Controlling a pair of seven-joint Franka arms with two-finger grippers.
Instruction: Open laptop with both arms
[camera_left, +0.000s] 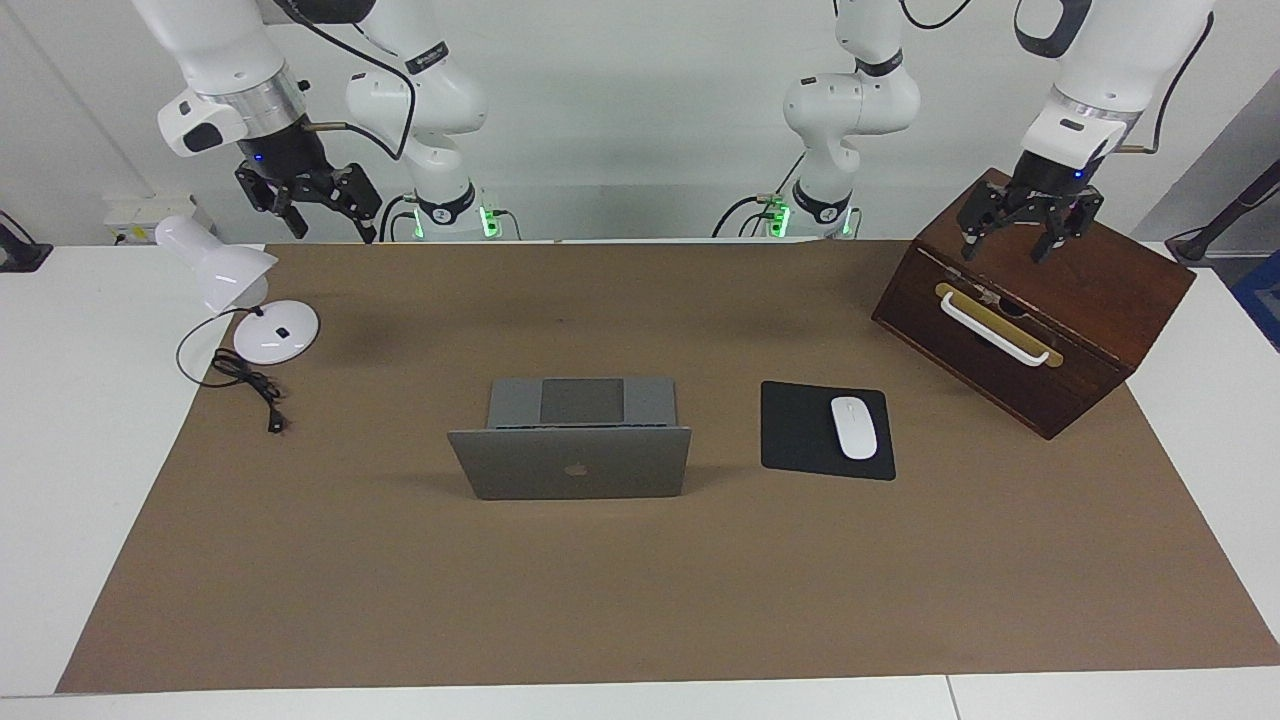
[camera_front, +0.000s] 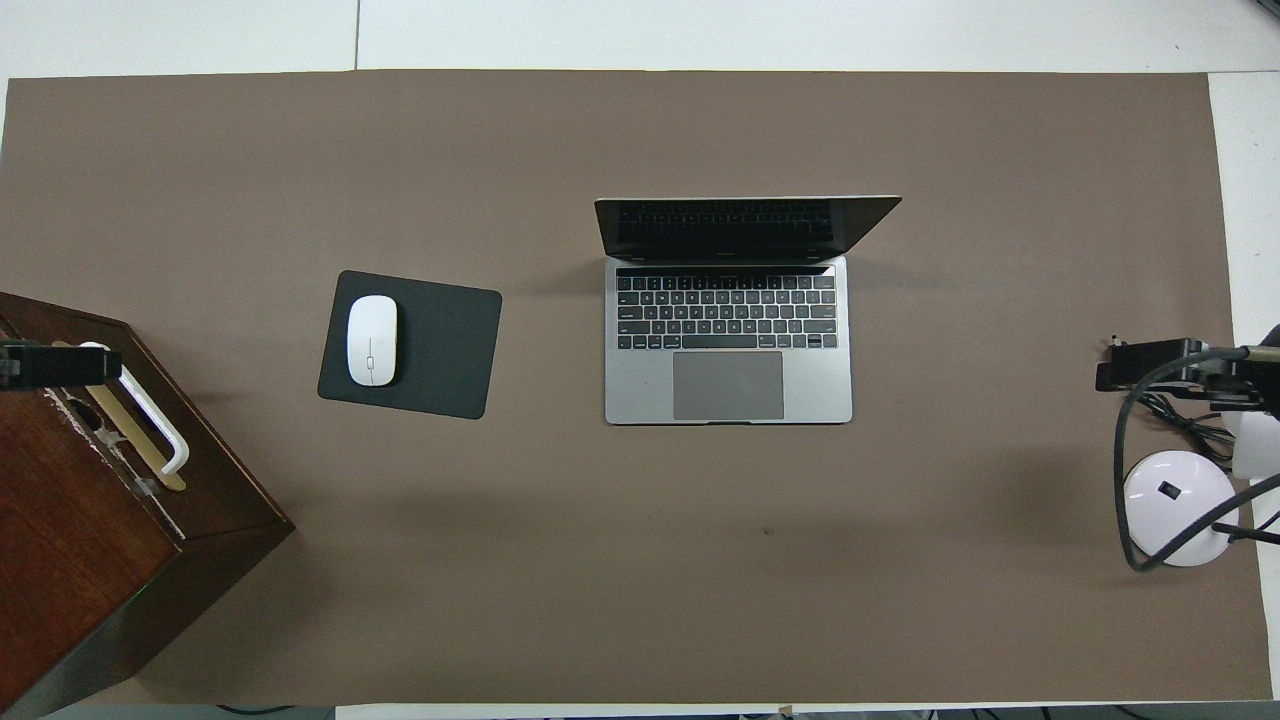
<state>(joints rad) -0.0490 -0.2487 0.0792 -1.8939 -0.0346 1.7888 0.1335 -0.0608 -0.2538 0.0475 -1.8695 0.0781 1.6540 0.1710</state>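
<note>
wooden box (camera_left: 1040, 300) and desk lamp (camera_left: 240, 290) flank the open laptop (camera_left: 575, 440) — mouse (camera_left: 854, 427) beside it.

An open laptop (camera_left: 570, 462) is seen mid-table on a brown mat (camera_left: 640, 590), its lid raised. A mouse (camera_left: 853, 427) is laid on a black pad (camera_left: 800, 430) beside it. The left gripper (camera_left: 1030, 235) is held with fingers spread above a wooden box (camera_left: 1080, 300); the right gripper (camera_left: 312, 205), also spread, is raised near a white lamp (camera_left: 225, 275)
</note>
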